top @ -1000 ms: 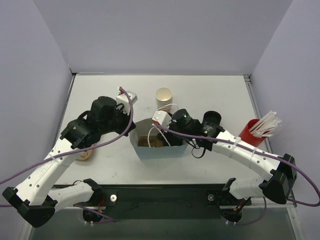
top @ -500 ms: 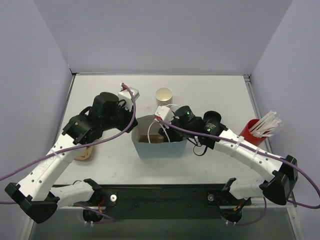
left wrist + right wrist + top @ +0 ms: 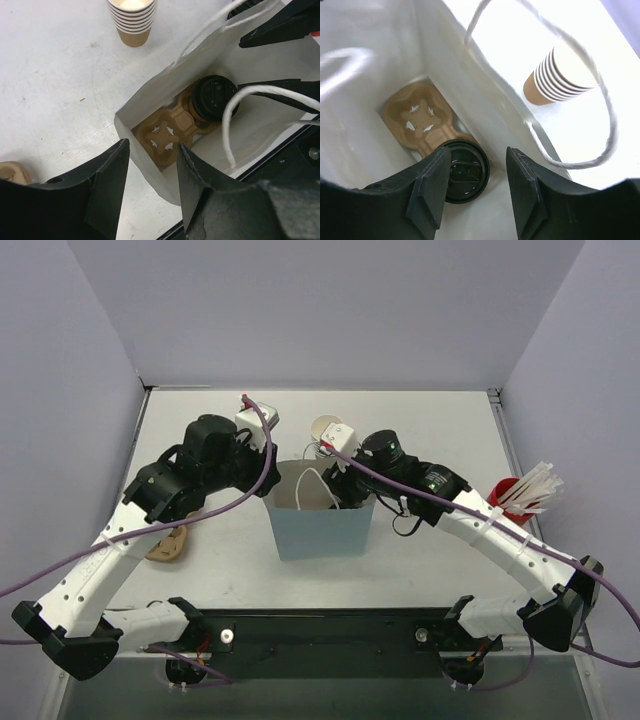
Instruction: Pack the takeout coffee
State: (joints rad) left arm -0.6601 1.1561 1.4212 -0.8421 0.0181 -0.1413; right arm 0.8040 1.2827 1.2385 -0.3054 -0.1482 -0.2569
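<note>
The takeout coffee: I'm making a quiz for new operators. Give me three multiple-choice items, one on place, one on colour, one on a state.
1. Where is the takeout coffee?
A) on the table beside the bag
B) in the cardboard carrier at the bottom of the white bag
C) atop the cup stack
2. Its lid is:
A) white
B) red
C) black
3. The carrier's other slot is:
A) empty
B) holding a second cup
C) holding straws
Answers: B, both wrist views show it inside the bag; C, it shows black; A, only cut flaps show in the slot.
</note>
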